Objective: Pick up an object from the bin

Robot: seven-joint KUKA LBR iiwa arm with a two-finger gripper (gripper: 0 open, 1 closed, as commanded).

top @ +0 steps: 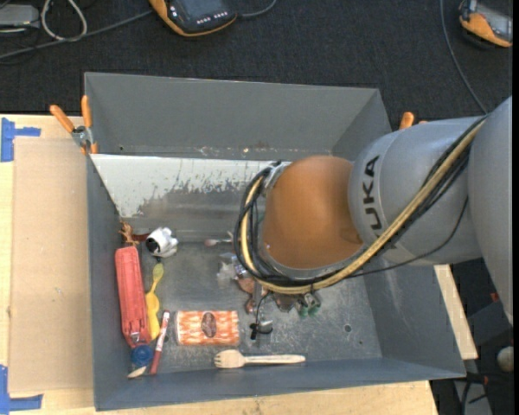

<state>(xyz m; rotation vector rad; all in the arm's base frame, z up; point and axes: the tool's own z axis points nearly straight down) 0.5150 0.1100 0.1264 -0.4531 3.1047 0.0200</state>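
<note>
My gripper (259, 308) reaches down under the arm's orange cover, near the middle of the bin floor. Just left of it lies a flat orange patterned packet (208, 327). A small black piece (261, 328) sits right beneath the gripper. A pale wooden fork (259, 360) lies along the front wall, below the gripper. A small green bit (310, 309) shows on the gripper's right side.
Along the left wall lie a long red case (130, 296), a yellow plastic utensil (154, 288), a red pen (160, 344) and a blue cap (141, 353). A white and black round thing (162, 242) rests near the back left. The arm covers the bin's right half.
</note>
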